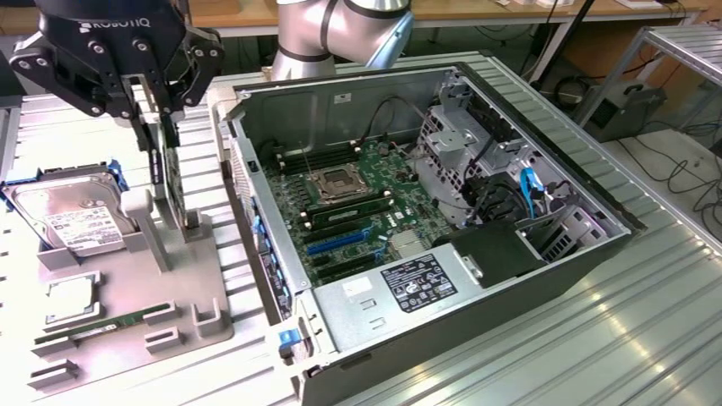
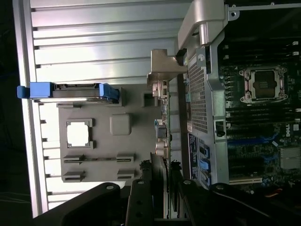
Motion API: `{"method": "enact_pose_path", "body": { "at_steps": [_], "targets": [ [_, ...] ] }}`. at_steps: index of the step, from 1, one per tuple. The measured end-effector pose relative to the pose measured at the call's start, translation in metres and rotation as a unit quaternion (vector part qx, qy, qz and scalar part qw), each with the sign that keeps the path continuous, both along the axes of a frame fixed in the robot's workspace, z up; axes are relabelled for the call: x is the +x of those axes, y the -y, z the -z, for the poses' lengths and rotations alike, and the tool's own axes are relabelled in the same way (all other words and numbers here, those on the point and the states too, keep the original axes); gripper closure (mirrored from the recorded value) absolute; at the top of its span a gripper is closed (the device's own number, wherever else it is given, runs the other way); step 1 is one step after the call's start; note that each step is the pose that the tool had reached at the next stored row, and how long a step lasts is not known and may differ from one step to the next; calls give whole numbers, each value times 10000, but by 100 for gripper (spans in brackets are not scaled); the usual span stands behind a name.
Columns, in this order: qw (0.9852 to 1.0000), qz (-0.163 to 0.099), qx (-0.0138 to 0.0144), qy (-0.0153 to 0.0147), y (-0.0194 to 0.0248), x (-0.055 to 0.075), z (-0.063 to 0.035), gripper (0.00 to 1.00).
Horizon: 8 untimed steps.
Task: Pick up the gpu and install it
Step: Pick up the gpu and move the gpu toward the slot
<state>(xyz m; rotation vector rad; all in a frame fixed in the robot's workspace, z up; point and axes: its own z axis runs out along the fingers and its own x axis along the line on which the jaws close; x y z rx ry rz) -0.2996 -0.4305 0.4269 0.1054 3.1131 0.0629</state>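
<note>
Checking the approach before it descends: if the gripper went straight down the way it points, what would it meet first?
The gpu, standing on edge in the grey holder right under the gripper. How much gap remains between them is unclear.

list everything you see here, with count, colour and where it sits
gpu: 1, dark, standing on edge in the holder tray
holder tray: 1, grey, on the table, to the exterior view's left of the computer case
hard drive: 1, silver with blue rails, propped in the tray's left end
cpu: 1, silver, flat in the tray below the hard drive
ram stick: 1, green, lying near the tray's front edge
computer case: 1, grey and black, open, mid-table
motherboard: 1, green, inside the case
power supply: 1, silver with a black label, in the case's near end
table: 1, ribbed silver metal, under everything
robot arm: 1, silver-grey, behind the case
gripper: 1, black, down over the gpu's upper end
</note>
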Motion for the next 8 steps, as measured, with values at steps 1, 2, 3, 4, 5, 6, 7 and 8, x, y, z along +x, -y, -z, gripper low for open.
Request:
{"method": "enact_pose_path", "body": {
  "at_steps": [1,2,3,4,5,6,7,8],
  "targets": [
    [10000,1,0,0,0,0,-19,74],
    [10000,1,0,0,0,0,-29,74],
    [10000,1,0,0,0,0,-37,74],
    [10000,1,0,0,0,0,-43,74],
    [10000,1,0,0,0,0,-49,74],
    [10000,0,0,0,0,0,-54,74],
    [10000,0,0,0,0,0,-60,74],
    [10000,1,0,0,0,0,-66,74]
  ]
}}
